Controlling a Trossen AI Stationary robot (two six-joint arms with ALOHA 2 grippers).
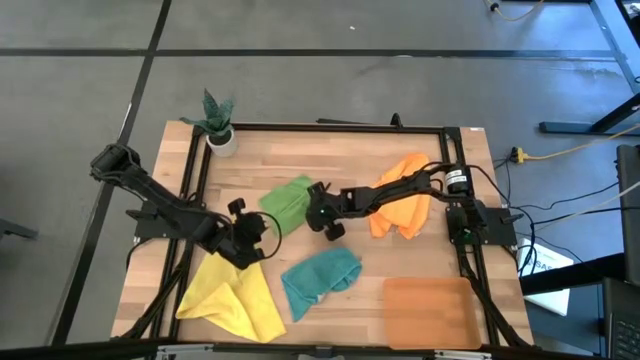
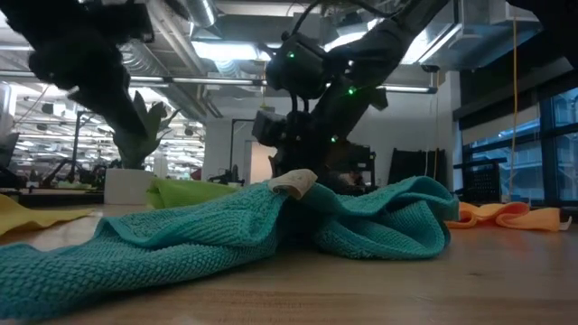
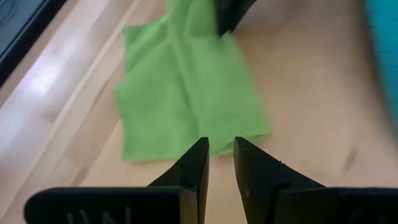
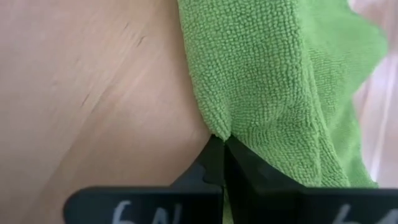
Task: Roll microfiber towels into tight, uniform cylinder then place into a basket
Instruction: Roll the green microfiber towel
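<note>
1. In the low view the teal towel (image 2: pixel 271 230) fills the foreground and hides most of the worktop (image 2: pixel 379 289) behind it. Only slivers of the green towel (image 2: pixel 194 191), yellow towel (image 2: pixel 23 217) and orange towel (image 2: pixel 506 215) show past it.
2. The basket (image 1: pixel 430 312) is wholly within the high view. It lies at the worktop's near right corner, and nothing shows inside it through its translucent orange-brown floor.
3. The green towel (image 1: pixel 287 203) lies mid-worktop, loosely folded, its long axis running from the far right down toward the near left in the high view.
4. The right gripper (image 4: pixel 224 140) has its jaws pinched together on the green towel's edge; the right wrist view shows the cloth bunched at the fingertips.
5. The left gripper (image 3: pixel 219 144) hovers just off the green towel's near edge, its jaws a narrow gap apart and holding nothing.
6. The teal towel lies crumpled near the middle front. The yellow towel (image 1: pixel 232 297) is spread at the near left, partly under the left arm. The orange towel (image 1: pixel 402 205) is heaped at the right, partly covered by the right arm.
7. A potted plant (image 1: pixel 218 122) stands at the far left corner.
</note>
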